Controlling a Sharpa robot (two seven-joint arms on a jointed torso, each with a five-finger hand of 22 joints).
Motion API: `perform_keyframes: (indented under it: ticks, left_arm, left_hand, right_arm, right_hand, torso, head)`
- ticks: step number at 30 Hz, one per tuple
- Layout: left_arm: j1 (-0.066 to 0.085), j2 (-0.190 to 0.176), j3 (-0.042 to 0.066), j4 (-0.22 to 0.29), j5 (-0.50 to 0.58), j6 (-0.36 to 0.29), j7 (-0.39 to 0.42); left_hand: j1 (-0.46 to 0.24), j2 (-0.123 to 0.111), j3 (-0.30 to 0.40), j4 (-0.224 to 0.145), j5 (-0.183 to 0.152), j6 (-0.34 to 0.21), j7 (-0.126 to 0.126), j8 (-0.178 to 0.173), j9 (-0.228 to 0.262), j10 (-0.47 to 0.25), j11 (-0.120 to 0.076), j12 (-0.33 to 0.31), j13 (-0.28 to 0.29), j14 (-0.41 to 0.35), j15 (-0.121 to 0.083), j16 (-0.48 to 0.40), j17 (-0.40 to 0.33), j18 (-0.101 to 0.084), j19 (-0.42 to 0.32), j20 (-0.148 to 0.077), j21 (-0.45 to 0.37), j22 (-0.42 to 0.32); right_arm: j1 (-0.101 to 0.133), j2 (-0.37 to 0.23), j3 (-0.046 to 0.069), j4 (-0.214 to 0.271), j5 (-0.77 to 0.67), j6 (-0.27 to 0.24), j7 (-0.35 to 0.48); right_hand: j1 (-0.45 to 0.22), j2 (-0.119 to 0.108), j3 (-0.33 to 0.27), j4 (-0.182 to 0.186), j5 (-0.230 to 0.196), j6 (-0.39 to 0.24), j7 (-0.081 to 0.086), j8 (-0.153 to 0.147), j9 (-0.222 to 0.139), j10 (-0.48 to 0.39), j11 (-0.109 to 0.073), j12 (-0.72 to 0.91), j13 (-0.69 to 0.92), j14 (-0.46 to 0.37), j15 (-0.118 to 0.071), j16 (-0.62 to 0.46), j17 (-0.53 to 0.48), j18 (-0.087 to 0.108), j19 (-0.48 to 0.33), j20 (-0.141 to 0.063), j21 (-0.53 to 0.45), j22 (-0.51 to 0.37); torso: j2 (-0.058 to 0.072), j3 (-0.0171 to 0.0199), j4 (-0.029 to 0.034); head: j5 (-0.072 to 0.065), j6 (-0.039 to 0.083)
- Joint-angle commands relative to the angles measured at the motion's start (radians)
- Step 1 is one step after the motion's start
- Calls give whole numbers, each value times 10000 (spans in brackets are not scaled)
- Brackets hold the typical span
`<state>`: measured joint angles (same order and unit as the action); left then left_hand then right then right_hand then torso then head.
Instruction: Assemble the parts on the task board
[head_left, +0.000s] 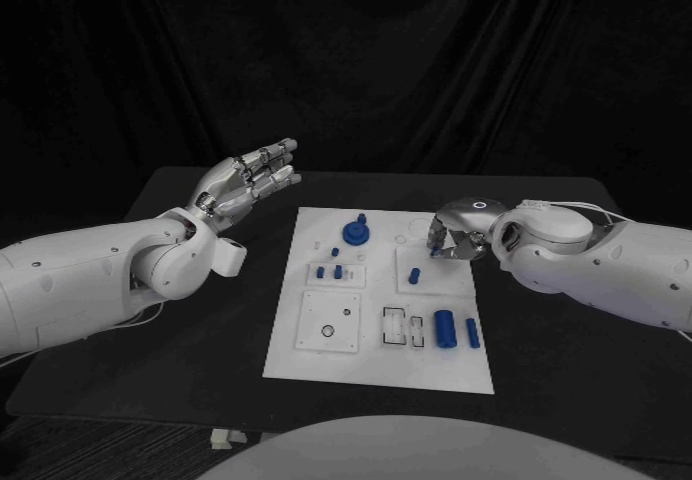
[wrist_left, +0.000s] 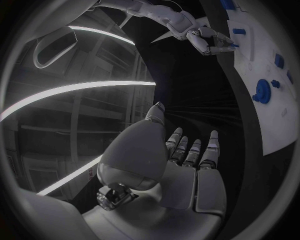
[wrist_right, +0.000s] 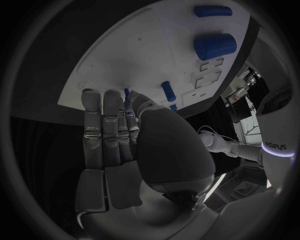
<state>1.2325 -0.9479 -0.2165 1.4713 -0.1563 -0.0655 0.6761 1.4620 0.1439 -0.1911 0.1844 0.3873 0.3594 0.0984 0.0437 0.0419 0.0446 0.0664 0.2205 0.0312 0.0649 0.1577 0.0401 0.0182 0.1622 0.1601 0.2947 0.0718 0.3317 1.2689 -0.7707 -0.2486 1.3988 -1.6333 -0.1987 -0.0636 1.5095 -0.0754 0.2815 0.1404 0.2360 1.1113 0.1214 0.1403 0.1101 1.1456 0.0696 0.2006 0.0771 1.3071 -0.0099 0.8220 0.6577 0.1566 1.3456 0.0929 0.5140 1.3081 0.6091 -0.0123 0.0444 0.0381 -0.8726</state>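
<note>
White task board (head_left: 378, 370), centred on the black table (head_left: 577, 350): carries a blue round disc with a peg (head_left: 355, 234) near its far edge, small blue pegs (head_left: 329, 270) at mid-left, and a fat blue cylinder (head_left: 446, 326) beside a slimmer blue cylinder (head_left: 473, 333) toward the near right. Right hand (head_left: 459, 232) over the board's far right part, fingers together pinching a small blue pin (wrist_right: 127, 95). Left hand (head_left: 248, 179) raised off the board's far left corner, fingers straight, side by side, holding nothing.
</note>
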Motion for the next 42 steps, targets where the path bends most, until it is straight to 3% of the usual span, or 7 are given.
perform_keyframes:
  ticks: [1,10,17,21,25,33,42]
  left_arm:
    - [-9,32,9,-13,80,115,124]
    - [-9,70,9,-58,80,133,20]
    - [-11,131,9,-108,80,177,-30]
    - [-20,179,9,-150,80,220,-44]
    - [-26,235,9,-184,80,253,-55]
    - [-35,316,9,-228,80,288,-70]
    - [-48,352,9,-268,80,302,-74]
  left_hand:
    - [83,13,-7,-41,40,94,-9,66,16,2,54,44,15,-5,75,37,16,39,57,4,64,21]
    - [101,26,-10,-60,55,141,23,78,22,11,89,70,18,30,108,72,23,10,115,6,82,33]
    - [106,35,-14,-66,59,212,54,94,31,17,112,81,20,37,127,84,24,-12,137,7,87,24]
    - [107,51,-13,-67,63,242,78,103,35,19,129,81,19,33,138,87,22,-31,141,8,85,0]
    - [113,74,-7,-70,70,292,101,115,41,20,145,87,20,39,149,97,23,-54,159,8,88,4]
    - [120,89,-3,-75,77,322,116,124,44,22,157,88,20,46,161,107,25,-73,172,10,90,-1]
    - [127,104,1,-79,81,360,130,135,49,20,161,88,19,68,175,127,31,-96,186,13,92,-6]
  right_arm:
    - [172,-97,17,185,38,-480,54]
    - [858,-520,17,1194,39,-404,-27]
    - [1047,-619,17,2264,40,-2,-5]
    - [910,-460,17,2734,41,116,38]
    - [600,-90,16,2912,41,27,156]
    - [10,615,16,2572,41,-83,228]
    - [-419,1248,17,2184,-35,74,87]
  right_hand:
    - [65,82,49,-4,23,28,18,31,75,65,5,-76,-20,76,10,48,22,-125,53,-3,74,731]
    - [58,87,59,5,32,28,36,18,75,78,12,-118,-40,134,10,114,98,-141,91,-5,202,752]
    - [75,82,90,-4,57,-22,65,-35,60,88,27,-196,-70,151,18,74,59,-144,99,-4,217,752]
    - [102,69,121,-25,76,-64,81,-84,40,109,34,-253,-87,210,20,143,144,-159,133,-5,342,773]
    - [166,38,202,-83,247,-106,110,-165,-3,154,47,-359,-106,271,22,175,193,-167,159,-9,425,785]
    - [215,-24,276,-149,439,-98,129,-223,-40,196,57,-465,-111,310,22,198,240,-163,156,-15,437,783]
    - [202,-67,288,-159,477,-123,146,-261,-62,177,73,-520,-116,359,28,281,335,-166,167,-14,466,786]
  torso:
    - [-8,0,12]
    - [-12,1,0]
    - [-20,1,4]
    - [-23,0,2]
    - [-30,-1,5]
    - [-26,2,-6]
    - [-39,16,15]
  head:
    - [31,0]
    - [148,0]
    - [226,0]
    - [274,0]
    - [333,0]
    - [499,0]
    - [453,0]
